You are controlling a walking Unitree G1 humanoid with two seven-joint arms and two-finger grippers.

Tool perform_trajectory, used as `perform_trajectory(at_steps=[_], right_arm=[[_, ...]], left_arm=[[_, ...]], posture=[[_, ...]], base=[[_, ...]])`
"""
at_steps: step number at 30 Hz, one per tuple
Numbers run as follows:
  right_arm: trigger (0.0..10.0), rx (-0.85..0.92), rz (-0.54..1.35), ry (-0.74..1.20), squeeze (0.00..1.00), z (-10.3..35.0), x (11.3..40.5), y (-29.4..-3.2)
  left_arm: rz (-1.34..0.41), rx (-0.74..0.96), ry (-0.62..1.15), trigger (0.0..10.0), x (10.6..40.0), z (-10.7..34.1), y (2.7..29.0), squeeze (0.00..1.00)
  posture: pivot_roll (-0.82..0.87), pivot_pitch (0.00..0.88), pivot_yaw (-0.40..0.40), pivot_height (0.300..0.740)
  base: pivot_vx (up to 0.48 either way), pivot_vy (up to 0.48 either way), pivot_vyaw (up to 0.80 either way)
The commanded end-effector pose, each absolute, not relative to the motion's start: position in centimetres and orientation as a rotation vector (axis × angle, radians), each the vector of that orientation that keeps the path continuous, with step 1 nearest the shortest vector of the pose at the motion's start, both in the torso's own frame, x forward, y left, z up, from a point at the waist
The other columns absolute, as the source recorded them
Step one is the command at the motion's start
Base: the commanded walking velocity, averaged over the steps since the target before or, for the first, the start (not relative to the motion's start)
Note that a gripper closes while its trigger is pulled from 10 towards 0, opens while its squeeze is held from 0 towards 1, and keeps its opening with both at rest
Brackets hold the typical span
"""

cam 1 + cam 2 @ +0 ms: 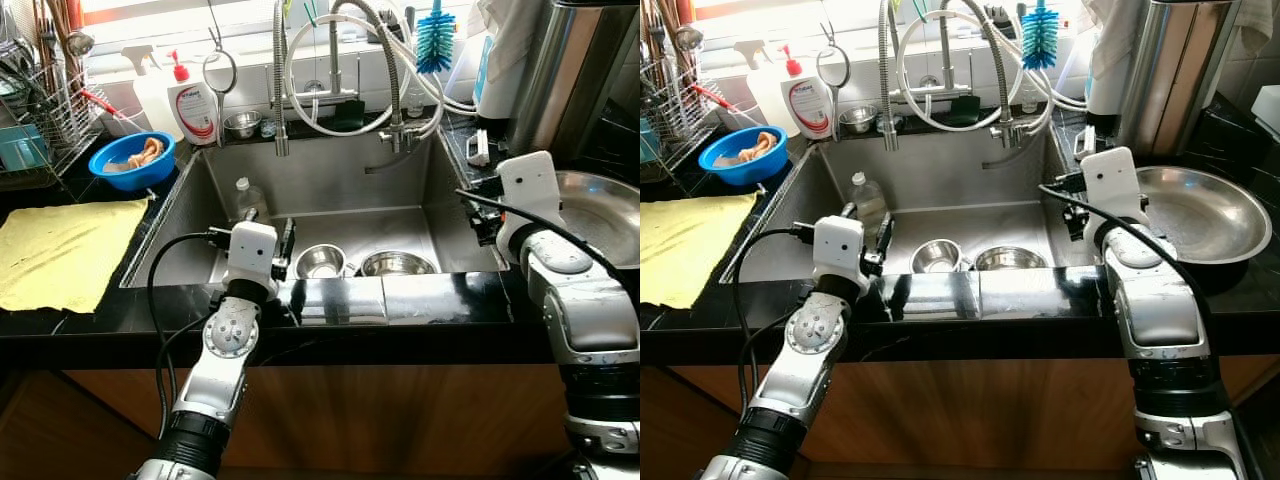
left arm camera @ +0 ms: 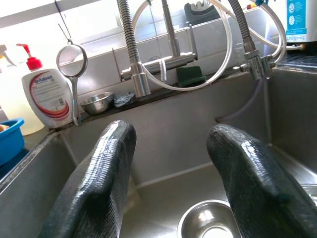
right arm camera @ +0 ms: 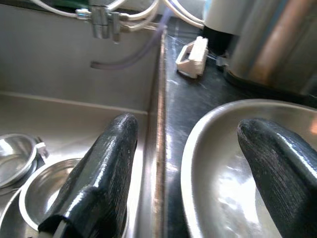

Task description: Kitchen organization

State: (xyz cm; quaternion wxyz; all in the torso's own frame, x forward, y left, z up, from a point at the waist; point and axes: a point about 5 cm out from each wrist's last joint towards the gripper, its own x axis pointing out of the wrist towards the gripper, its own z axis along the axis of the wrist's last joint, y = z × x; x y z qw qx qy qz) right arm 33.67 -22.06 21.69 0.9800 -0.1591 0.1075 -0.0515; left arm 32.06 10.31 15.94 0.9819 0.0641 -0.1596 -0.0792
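Before us we see a black worktop (image 1: 420,300) with a deep steel sink (image 1: 330,185) sunk into it, its walls dull grey and its floor carrying two small steel bowls (image 1: 320,262) side by side near the front wall, the right-hand one (image 1: 398,264) a little wider and shallower. To the right of the sink, on the worktop, rests a large shiny steel basin (image 1: 1205,212), round and shallow, with a tall steel cylinder (image 1: 1165,75) standing behind it. On the left lies a yellow cloth (image 1: 60,250) spread flat, and behind it a blue bowl (image 1: 132,160) holding something pale. A clear plastic bottle (image 1: 249,198) stands in the sink's left rear part. Along the back ledge we note a white soap dispenser (image 1: 193,105) with a red pump, a tiny steel cup (image 1: 242,124), coiled tap hoses (image 1: 350,70) and a blue bottle brush (image 1: 435,40). Our left arm reaches over the front edge of the sink, and its left pincer (image 2: 171,173) hangs above the sink floor with fingers spread wide, holding nothing, the smaller bowl just below them. Our right arm is raised at the sink's right edge; the right pincer (image 3: 193,163) straddles that edge, also spread wide and empty, one finger (image 3: 106,163) over the sink and the other (image 3: 277,168) over the basin.
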Motion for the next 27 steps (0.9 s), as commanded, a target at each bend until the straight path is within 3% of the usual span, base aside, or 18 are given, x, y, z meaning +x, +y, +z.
perform_trajectory(at_steps=[1, 27], right_arm=[[10.0, -0.320, -0.112, 0.219, 0.00, 21.8, 33.4, -22.1], [10.0, -0.283, -0.138, 0.312, 0.00, 19.7, 33.3, -22.4]], left_arm=[[-0.174, 0.139, -0.303, 10.0, 32.3, 15.8, 10.2, 0.00], [-0.223, 0.169, -0.299, 10.0, 32.1, 15.6, 9.6, 0.00]], posture=[[-0.26, 0.000, 0.129, 0.740], [-0.26, 0.000, 0.126, 0.740]], base=[[0.000, 0.000, 0.00], [0.000, 0.000, 0.00]])
